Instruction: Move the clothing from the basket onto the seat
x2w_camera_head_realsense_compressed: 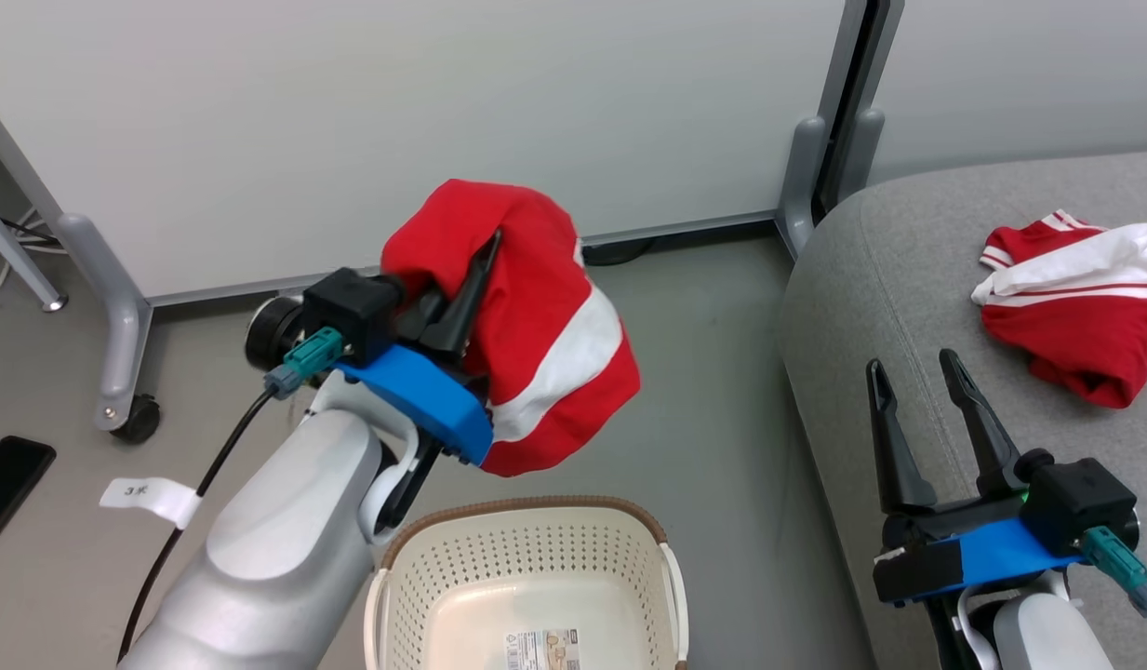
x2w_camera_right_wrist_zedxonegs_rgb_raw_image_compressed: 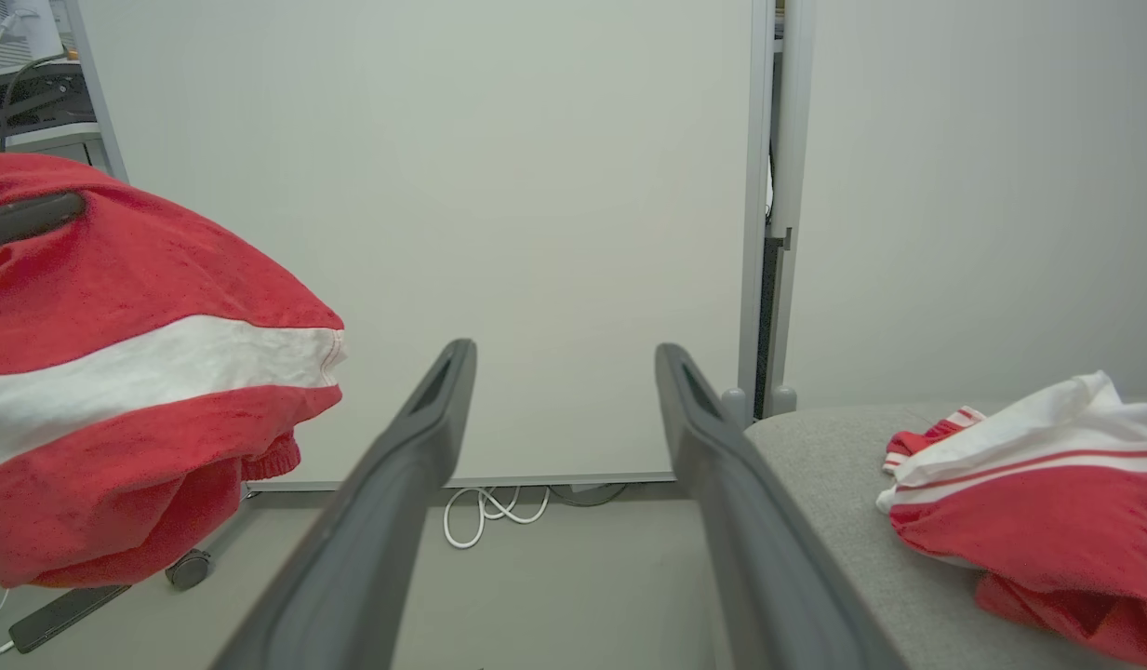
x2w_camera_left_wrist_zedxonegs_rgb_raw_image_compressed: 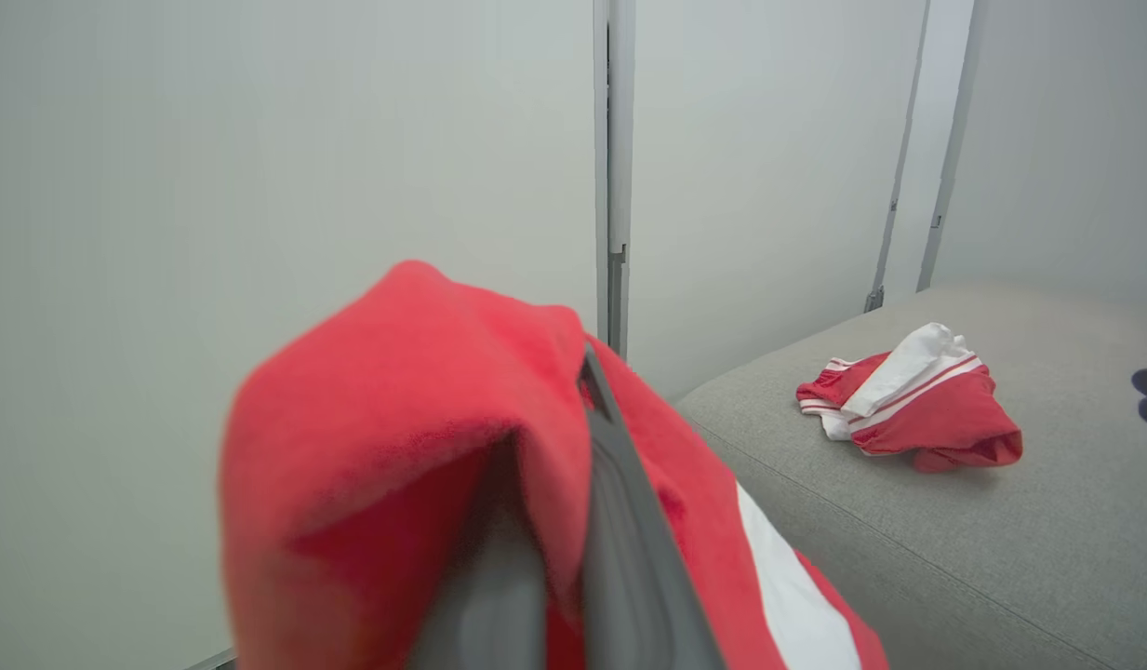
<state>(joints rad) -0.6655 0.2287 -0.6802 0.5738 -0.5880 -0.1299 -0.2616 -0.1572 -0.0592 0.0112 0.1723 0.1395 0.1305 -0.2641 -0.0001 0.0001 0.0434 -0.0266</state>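
Note:
My left gripper [x2w_camera_head_realsense_compressed: 487, 244] is shut on a red garment with a white panel [x2w_camera_head_realsense_compressed: 545, 335], which it holds up in the air above and behind the basket [x2w_camera_head_realsense_compressed: 536, 506]. The fabric drapes over the fingers [x2w_camera_left_wrist_zedxonegs_rgb_raw_image_compressed: 620, 521] and hides one of them. The cream basket has a brown rim, and inside it I see a label on its bottom. A second red-and-white garment [x2w_camera_head_realsense_compressed: 1085, 307] lies crumpled on the grey seat [x2w_camera_head_realsense_compressed: 861, 279]. Over the seat's near edge, my right gripper [x2w_camera_head_realsense_compressed: 913, 368] stands open with nothing between its fingers [x2w_camera_right_wrist_zedxonegs_rgb_raw_image_compressed: 415, 437], and the lying garment [x2w_camera_right_wrist_zedxonegs_rgb_raw_image_compressed: 1047, 475] is to its right.
Pale partition panels stand behind, on grey legs with castors [x2w_camera_head_realsense_compressed: 117, 307]. A black phone [x2w_camera_head_realsense_compressed: 10, 475] lies on the floor at the left. A white cable [x2w_camera_right_wrist_zedxonegs_rgb_raw_image_compressed: 485, 512] is coiled at the foot of the panel. Grey floor separates the basket from the seat.

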